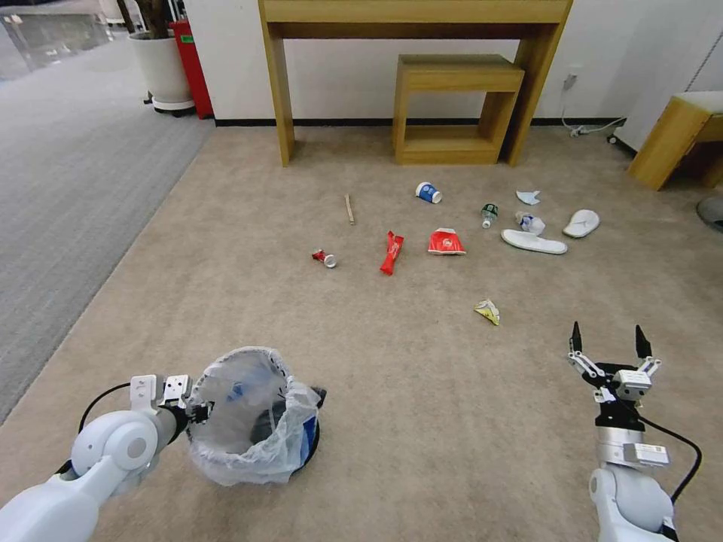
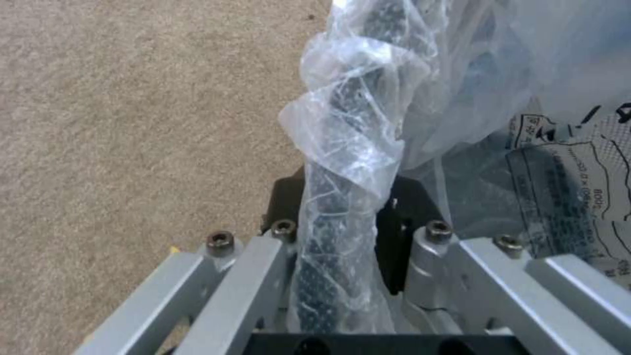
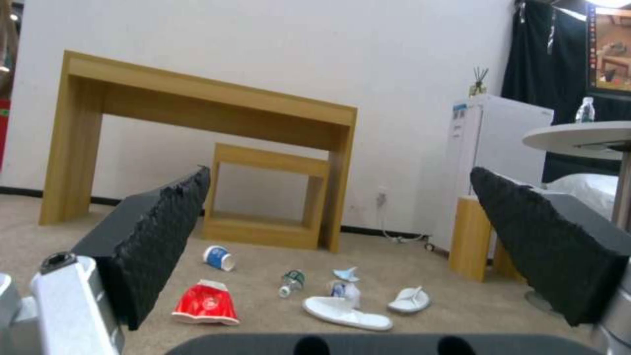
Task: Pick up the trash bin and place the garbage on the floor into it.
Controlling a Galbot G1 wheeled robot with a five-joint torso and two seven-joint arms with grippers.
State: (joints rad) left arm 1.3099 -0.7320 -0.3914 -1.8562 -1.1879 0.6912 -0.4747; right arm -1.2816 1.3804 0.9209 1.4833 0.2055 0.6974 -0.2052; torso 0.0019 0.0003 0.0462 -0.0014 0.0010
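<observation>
On the floor (image 1: 248,226), a beige carpet, a wooden desk (image 1: 414,15) with a low shelf unit (image 1: 456,109) under it stands against the far wall. Nearer the robot's left side sits the trash bin (image 1: 252,414), black and round, its crinkly clear bag spilling over the rim; I cannot tell whether anything lies inside. The left gripper (image 1: 197,412) is clamped on the bin's bagged rim. The right gripper (image 1: 608,340) hangs over bare carpet, fingers spread wide. The garbage lies well beyond both: white slippers (image 1: 533,241), a red packet (image 1: 446,242), a red wrapper (image 1: 391,252), a blue-white paper cup (image 1: 428,193), a yellow wrapper (image 1: 488,310), a crushed can (image 1: 324,257).
</observation>
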